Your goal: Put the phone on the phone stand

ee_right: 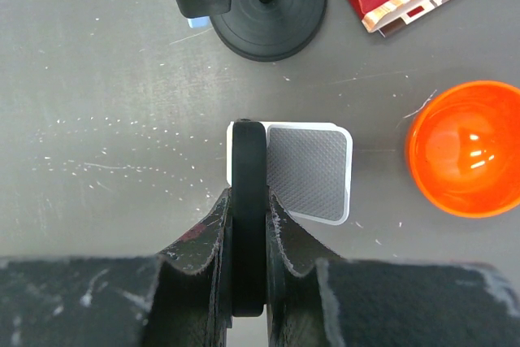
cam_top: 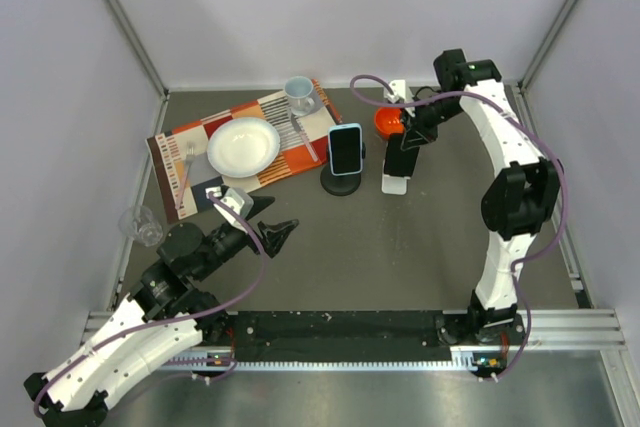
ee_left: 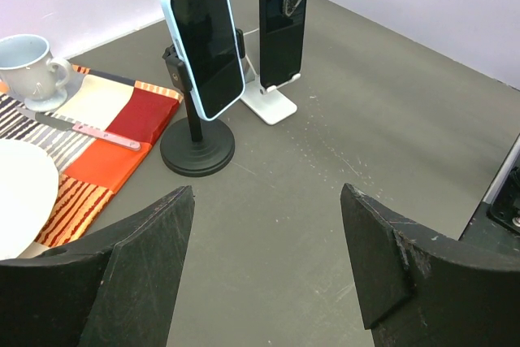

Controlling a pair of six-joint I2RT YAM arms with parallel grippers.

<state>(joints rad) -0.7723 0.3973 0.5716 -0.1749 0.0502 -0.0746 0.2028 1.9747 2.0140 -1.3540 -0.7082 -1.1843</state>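
Observation:
A black phone (cam_top: 400, 160) stands upright, its lower edge on the white phone stand (cam_top: 395, 186). My right gripper (cam_top: 412, 137) is shut on the phone's top edge from above. In the right wrist view the phone (ee_right: 248, 160) is clamped edge-on between the fingers, over the stand's grey-padded base (ee_right: 310, 171). The left wrist view shows the phone (ee_left: 280, 34) leaning on the stand (ee_left: 272, 105). My left gripper (cam_top: 274, 220) is open and empty, high over the table, well left of the stand.
A light-blue phone (cam_top: 346, 147) sits clamped on a black round-based stand (cam_top: 339, 185) just left of the white stand. An orange bowl (cam_top: 388, 122) lies behind it. A striped placemat (cam_top: 190, 142) holds a white plate (cam_top: 243, 145), cup (cam_top: 299, 94) and cutlery. A clear glass (cam_top: 141, 224) stands at the left.

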